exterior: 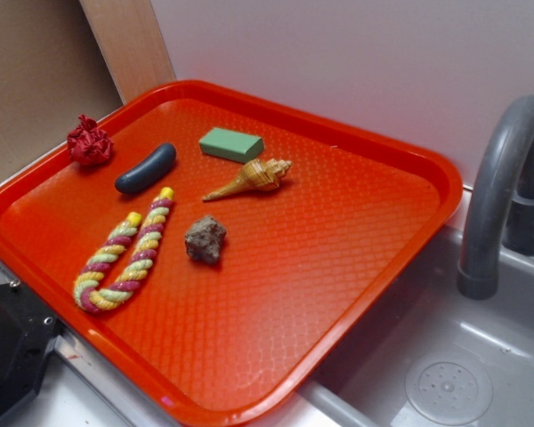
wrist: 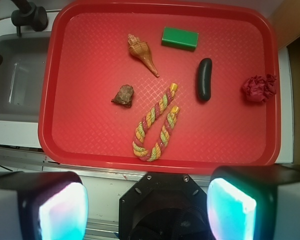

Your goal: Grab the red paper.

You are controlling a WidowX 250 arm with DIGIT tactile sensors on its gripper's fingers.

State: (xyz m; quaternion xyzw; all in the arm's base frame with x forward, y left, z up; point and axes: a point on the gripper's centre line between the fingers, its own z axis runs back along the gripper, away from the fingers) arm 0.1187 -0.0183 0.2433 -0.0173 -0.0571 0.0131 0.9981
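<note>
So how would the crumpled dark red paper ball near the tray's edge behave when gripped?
The crumpled dark red paper ball looks light and probably compresses between the open gripper fingers. Its ruffled folds suggest decent grip and little rolling on the orange-red plastic tray.

pale wall (exterior: 356, 62); grey sink (exterior: 445, 374); wooden board (exterior: 129, 40)

red paper (exterior: 90, 142) (wrist: 258, 88): dark crimson crumpled ball, lying loose on the orange-red tray (exterior: 338, 294) (wrist: 90, 135), sitting near its edge, just beside the dark oblong piece (exterior: 146, 168) (wrist: 205, 79).

One red paper (wrist: 258, 88), rope (wrist: 156, 130), rock (wrist: 123, 95), shell (wrist: 142, 52), green block (wrist: 180, 38), tray (wrist: 90, 135)
</note>
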